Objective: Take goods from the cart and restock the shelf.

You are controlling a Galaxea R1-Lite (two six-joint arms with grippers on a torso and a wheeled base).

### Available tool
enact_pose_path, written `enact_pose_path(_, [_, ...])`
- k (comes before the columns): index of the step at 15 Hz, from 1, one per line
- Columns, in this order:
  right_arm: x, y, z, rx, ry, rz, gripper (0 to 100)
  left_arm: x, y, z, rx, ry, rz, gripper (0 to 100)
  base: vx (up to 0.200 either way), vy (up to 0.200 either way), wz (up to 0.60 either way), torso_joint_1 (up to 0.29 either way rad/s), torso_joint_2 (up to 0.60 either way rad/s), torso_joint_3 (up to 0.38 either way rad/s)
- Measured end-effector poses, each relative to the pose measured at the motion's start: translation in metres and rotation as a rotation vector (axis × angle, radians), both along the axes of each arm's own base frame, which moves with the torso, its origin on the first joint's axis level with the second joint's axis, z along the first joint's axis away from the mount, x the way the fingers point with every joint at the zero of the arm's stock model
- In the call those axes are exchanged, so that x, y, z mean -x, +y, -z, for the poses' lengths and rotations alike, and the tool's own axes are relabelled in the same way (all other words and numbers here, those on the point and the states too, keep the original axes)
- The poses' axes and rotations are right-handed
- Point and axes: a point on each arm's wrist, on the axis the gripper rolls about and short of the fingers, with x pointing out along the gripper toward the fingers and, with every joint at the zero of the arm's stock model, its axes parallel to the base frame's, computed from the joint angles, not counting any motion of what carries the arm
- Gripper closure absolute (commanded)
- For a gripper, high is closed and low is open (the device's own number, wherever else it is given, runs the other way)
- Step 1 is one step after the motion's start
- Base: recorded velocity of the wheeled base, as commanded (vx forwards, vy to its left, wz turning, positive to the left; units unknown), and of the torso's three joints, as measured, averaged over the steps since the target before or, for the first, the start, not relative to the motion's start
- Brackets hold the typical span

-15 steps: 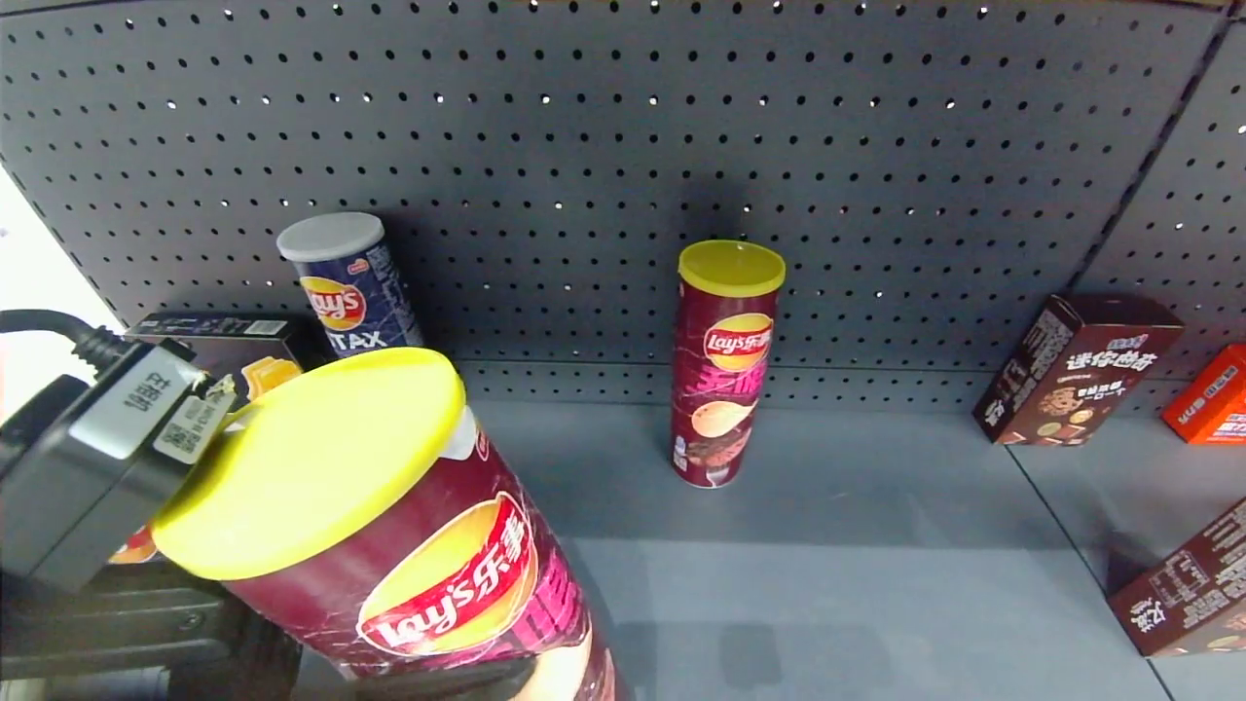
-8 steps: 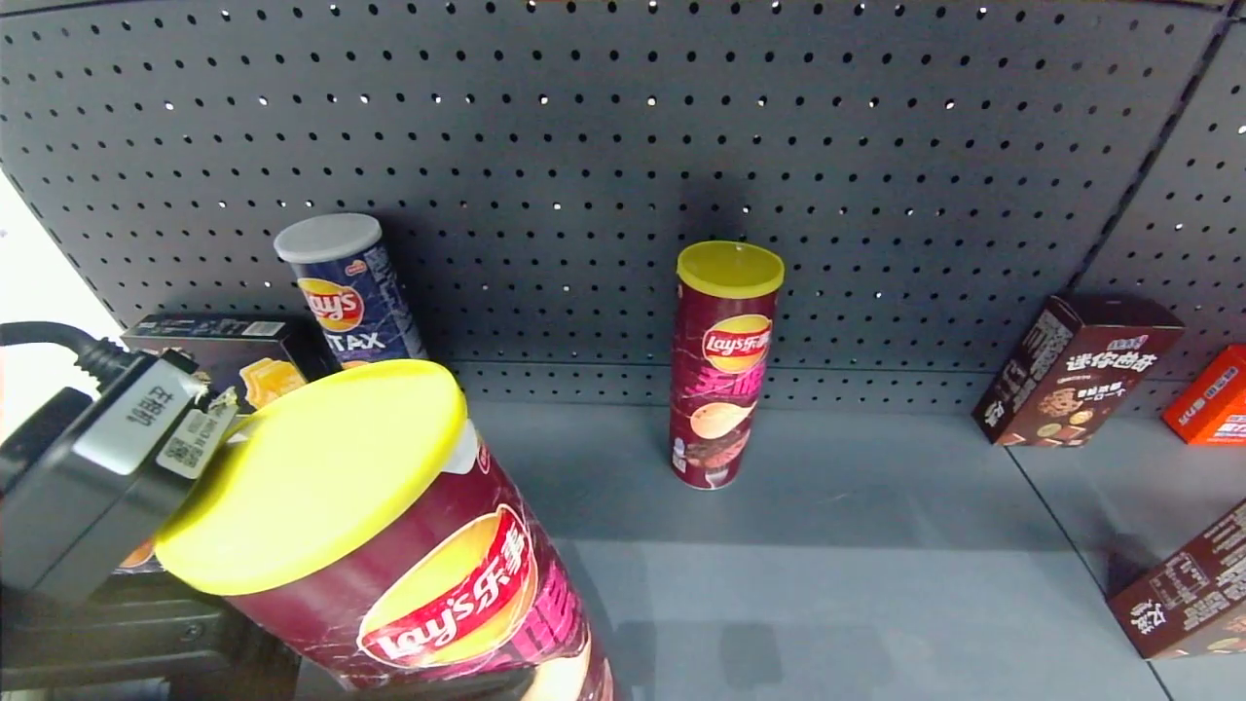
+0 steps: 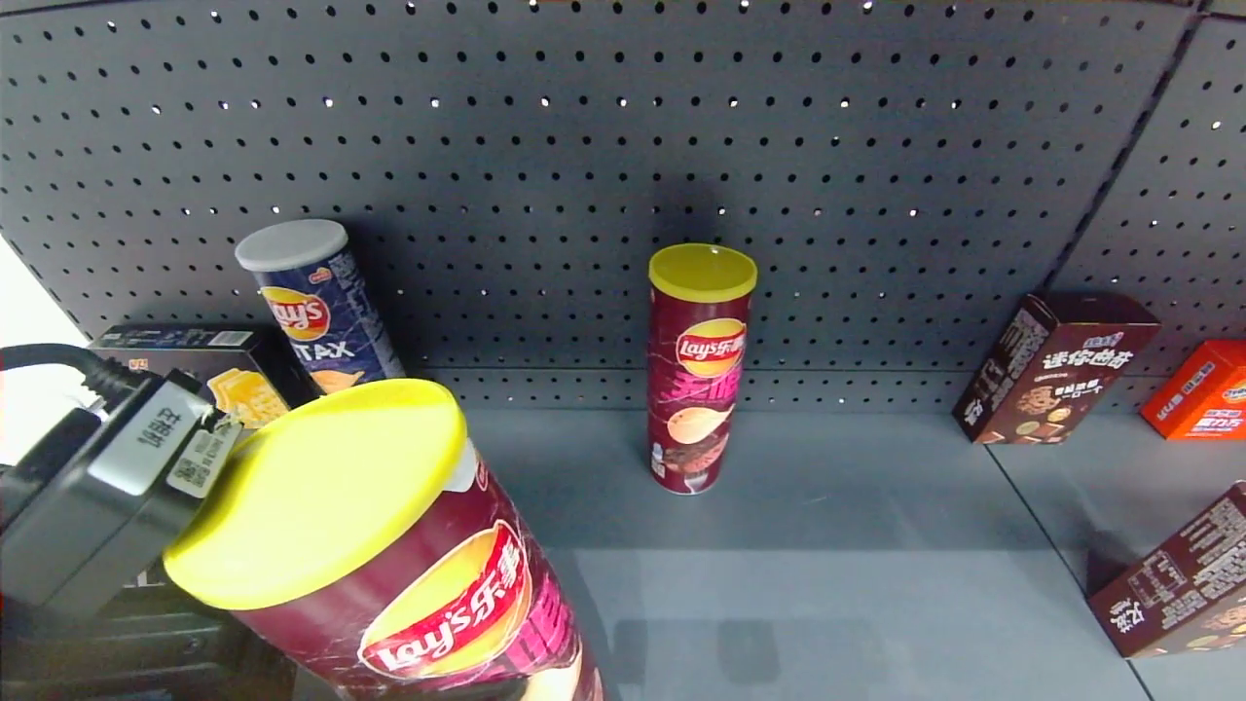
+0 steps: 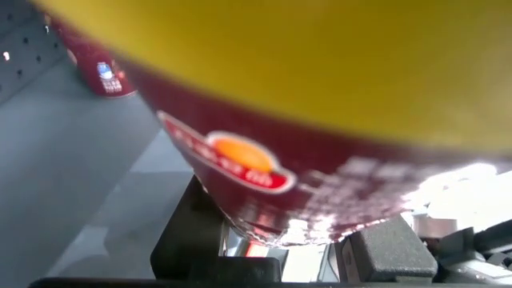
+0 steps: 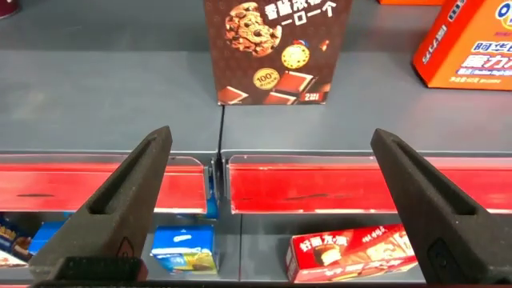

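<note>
Jaws on left gripper clamped around held chip can: maroon tube, yellow lid, tilted, at lower left of head view, held up in front of the shelf. Its bottom end is cut off there.

Behind it at the shelf's left end: dark cracker box lying flat. Blue chip can with grey lid stands just beside it, close to the pegboard.

Mid-shelf: maroon chip can, yellow lid, upright, near the back, well apart from the blue one.

Right of that: brown cookie box standing at the back, with orange box just beside it. Another brown box sits nearer the front edge.

Right gripper: jaws released, spread wide, nothing between them. It is level with the red price strip and faces the brown cookie box. Blue pack and red box lie on the lower shelf.
</note>
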Motion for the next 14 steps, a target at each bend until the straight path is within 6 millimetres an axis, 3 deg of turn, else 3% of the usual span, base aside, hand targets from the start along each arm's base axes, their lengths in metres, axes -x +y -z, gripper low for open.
enact_pose_path(10, [0.000, 0.000, -0.003, -0.004, 0.001, -0.019, 0, 0.001, 0.007, -0.003, 0.013, -0.020, -0.042, 100, 0.000, 0.000, 0.00, 0.000, 0.00, 0.000])
enact_pose_path(12, [0.002, 0.000, -0.029, -0.016, -0.020, -0.062, 0, 0.000, 0.008, -0.004, 0.013, -0.022, -0.052, 100, 0.000, 0.000, 0.00, 0.000, 0.00, 0.000])
enact_pose_path(14, [0.001, 0.000, -0.069, -0.012, -0.044, -0.178, 0, -0.001, 0.009, -0.005, 0.015, -0.025, -0.061, 100, 0.000, 0.000, 0.00, 0.000, 0.00, 0.000])
